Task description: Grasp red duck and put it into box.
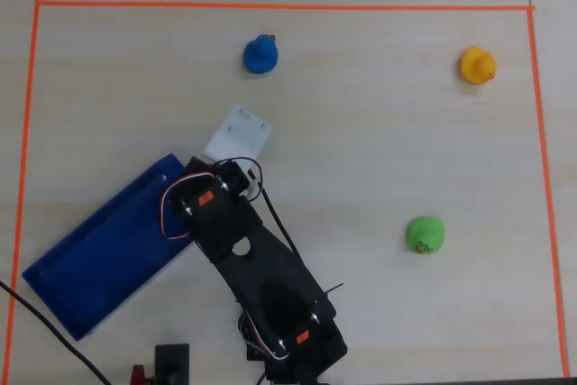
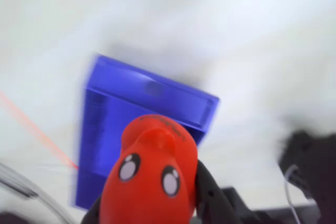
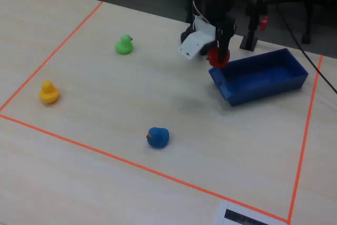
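Note:
My gripper (image 2: 152, 203) is shut on the red duck (image 2: 152, 171), which fills the lower middle of the wrist view between black fingers (image 2: 210, 195). In the fixed view the red duck (image 3: 216, 59) hangs in the gripper (image 3: 218, 55) in the air, at the far left corner of the blue box (image 3: 258, 87). The box (image 2: 147, 90) lies beyond the duck in the wrist view and looks empty. In the overhead view the box (image 1: 99, 259) lies at lower left, and the arm (image 1: 234, 223) hides the duck.
A blue duck (image 1: 261, 54), a yellow duck (image 1: 477, 66) and a green duck (image 1: 425, 234) sit apart on the wooden table inside an orange tape border (image 1: 270, 6). They also show in the fixed view: blue (image 3: 158, 137), yellow (image 3: 48, 92), green (image 3: 124, 45).

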